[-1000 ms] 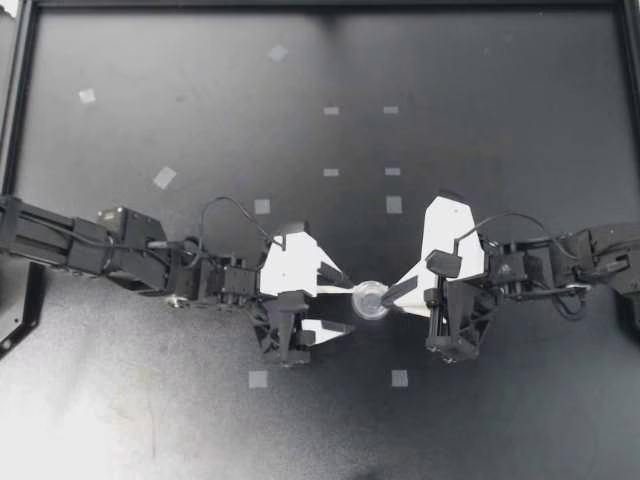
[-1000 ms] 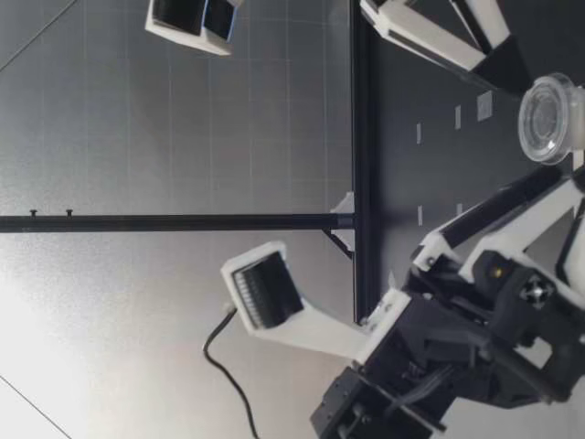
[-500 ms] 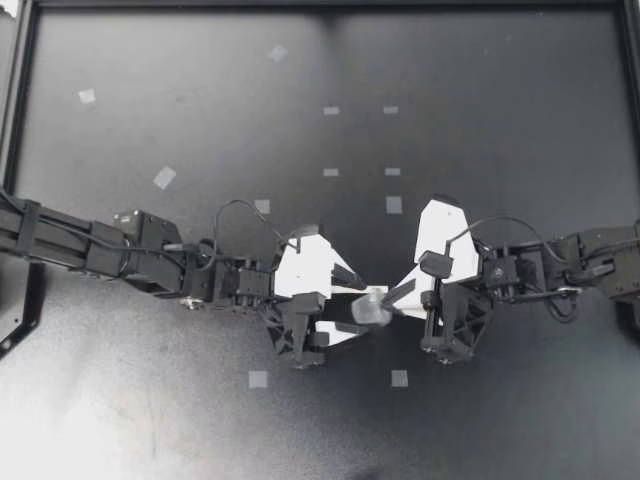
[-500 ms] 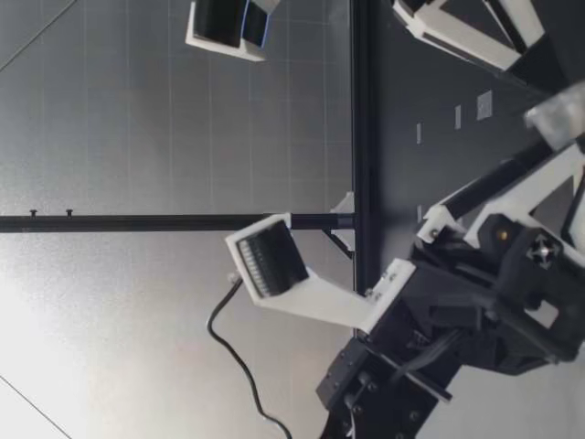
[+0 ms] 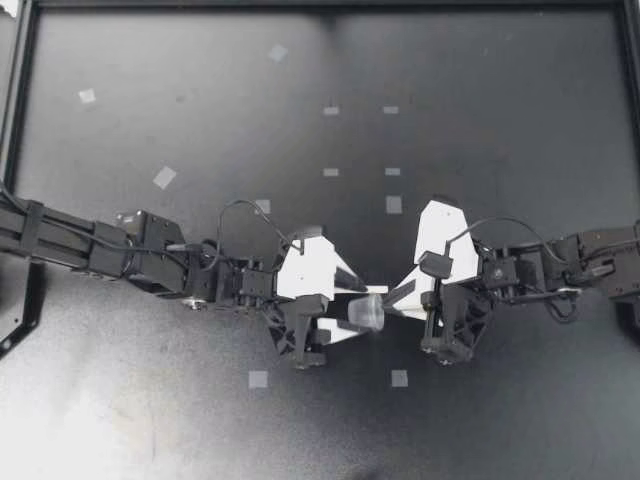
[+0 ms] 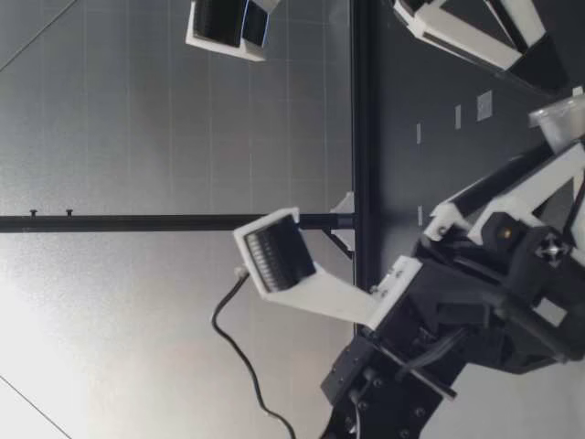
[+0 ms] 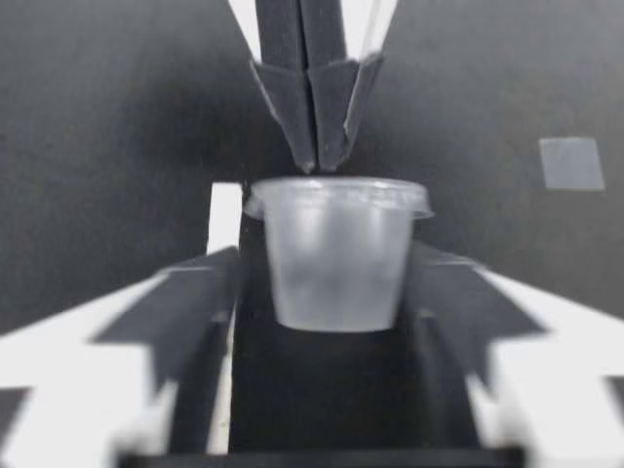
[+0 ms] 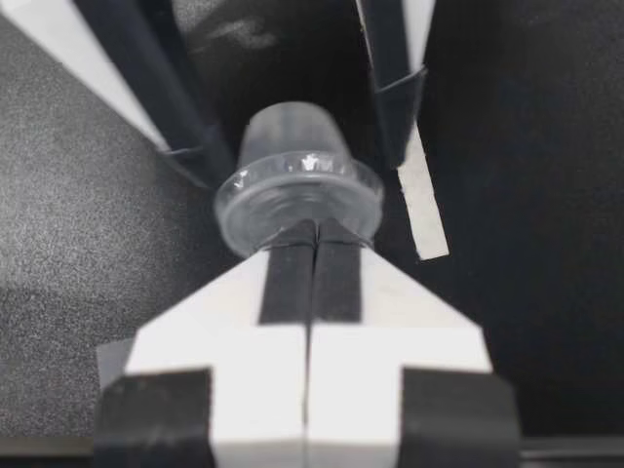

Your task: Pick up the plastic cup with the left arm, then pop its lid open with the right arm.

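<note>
Entry: clear lidded portion cup (image 5: 367,312), tipped on its side between two grippers over the black table (image 5: 480,100), lid end toward the right arm.

Left gripper (image 5: 352,305): fingers (image 7: 195,302) apart, one on each side of the portion cup's tapered body and just beside it. Contact with the wall not discernible in any view. Base of the portion cup (image 7: 336,253) pointing back toward this gripper's wrist.

Right gripper (image 5: 388,299): fingers (image 8: 336,273) pressed together, tips just at the rim of the lid at the wide end of the portion cup (image 8: 292,185). Facing the left gripper straight across the portion cup.

Low view: portion cup (image 6: 559,117) visible beyond the bulk of the left arm, farther from that camera.

Surroundings: pale tape squares (image 5: 394,204) scattered on the table, all well apart from the portion cup.
</note>
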Controlling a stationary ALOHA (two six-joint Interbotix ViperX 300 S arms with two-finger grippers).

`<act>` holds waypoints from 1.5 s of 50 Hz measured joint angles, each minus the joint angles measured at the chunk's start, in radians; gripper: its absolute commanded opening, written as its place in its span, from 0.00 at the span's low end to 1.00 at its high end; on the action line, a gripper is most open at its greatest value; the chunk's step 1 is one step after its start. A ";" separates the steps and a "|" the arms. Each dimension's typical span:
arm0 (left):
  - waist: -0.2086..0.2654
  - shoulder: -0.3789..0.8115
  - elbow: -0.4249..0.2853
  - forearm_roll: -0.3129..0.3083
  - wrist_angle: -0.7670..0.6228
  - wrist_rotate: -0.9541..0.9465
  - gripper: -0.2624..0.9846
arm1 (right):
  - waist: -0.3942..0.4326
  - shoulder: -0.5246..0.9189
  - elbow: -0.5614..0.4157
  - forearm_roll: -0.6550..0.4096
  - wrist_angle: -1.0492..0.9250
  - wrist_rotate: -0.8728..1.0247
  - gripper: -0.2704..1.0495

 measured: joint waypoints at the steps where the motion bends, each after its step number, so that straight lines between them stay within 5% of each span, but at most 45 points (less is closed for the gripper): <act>1: 0.000 0.002 -0.002 0.000 0.000 0.000 0.49 | 0.002 0.000 0.000 0.000 0.000 0.000 0.12; 6: 0.000 0.002 -0.006 0.002 -0.002 0.002 0.40 | 0.002 0.000 0.000 0.000 0.000 0.000 0.12; 19: 0.000 -0.043 0.031 0.000 -0.006 0.028 0.41 | 0.000 -0.140 0.017 0.002 0.063 0.012 0.16; 24: 0.002 -0.124 0.087 0.000 -0.071 0.069 0.41 | -0.002 -0.287 0.044 0.006 0.074 0.031 0.33; 33: 0.002 -0.276 0.219 -0.014 -0.362 0.161 0.41 | -0.003 -0.479 0.112 0.035 0.018 0.221 0.82; 42: 0.003 -0.342 0.304 -0.078 -0.666 0.258 0.41 | -0.005 -0.443 0.224 0.091 -0.322 0.594 0.75; 49: 0.003 -0.308 0.299 -0.092 -0.718 0.273 0.41 | -0.006 -0.259 0.239 0.095 -0.739 0.841 0.75; 56: 0.003 -0.270 0.276 -0.092 -0.719 0.273 0.41 | -0.009 -0.066 0.181 0.094 -0.946 0.897 0.75; 75: 0.003 -0.265 0.275 -0.091 -0.709 0.273 0.41 | -0.021 -0.041 0.115 0.023 -0.991 0.899 0.75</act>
